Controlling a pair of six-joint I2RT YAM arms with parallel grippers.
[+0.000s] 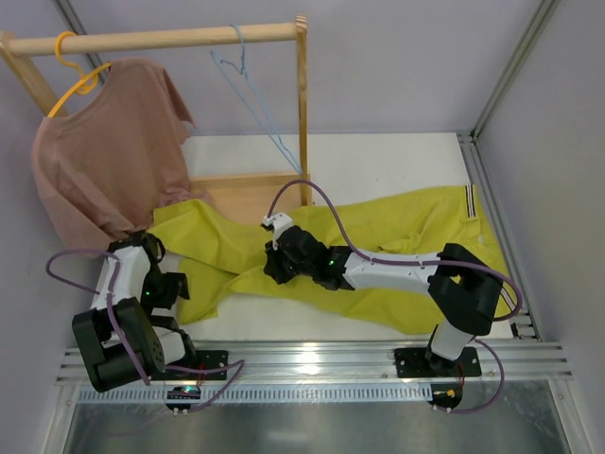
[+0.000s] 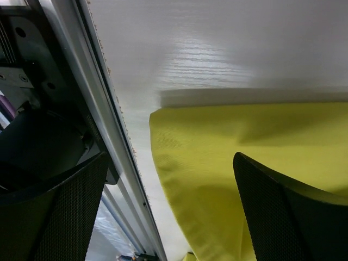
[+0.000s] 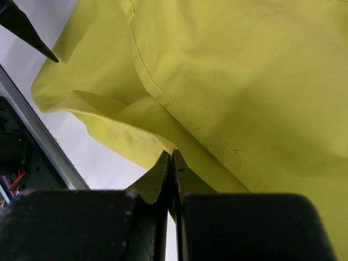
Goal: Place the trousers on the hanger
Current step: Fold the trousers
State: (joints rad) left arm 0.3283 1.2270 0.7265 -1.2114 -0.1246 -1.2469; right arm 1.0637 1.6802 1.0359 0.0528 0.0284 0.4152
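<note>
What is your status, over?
Left gripper open above the trousers. Right gripper shut at a fold. Trousers lie on table, hanger bare on rail. Pink shirt hangs clear of it.

Bright, even overhead light, with glare streaking the white table (image 2: 217, 60).

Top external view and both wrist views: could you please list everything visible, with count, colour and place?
trousers: one, yellow-green, spread on the table, waistband to the right
hanger: one, light blue, bare, hooked on the rack's rail
yellow hanger: one, at the rail's left end
T-shirt: one, dusty pink, on the yellow hanger
rack: one, wooden, at the table's far side
table: one, white
left gripper: black, open, over the trousers' left end
right gripper: black, shut, tips at a trouser fold
</note>
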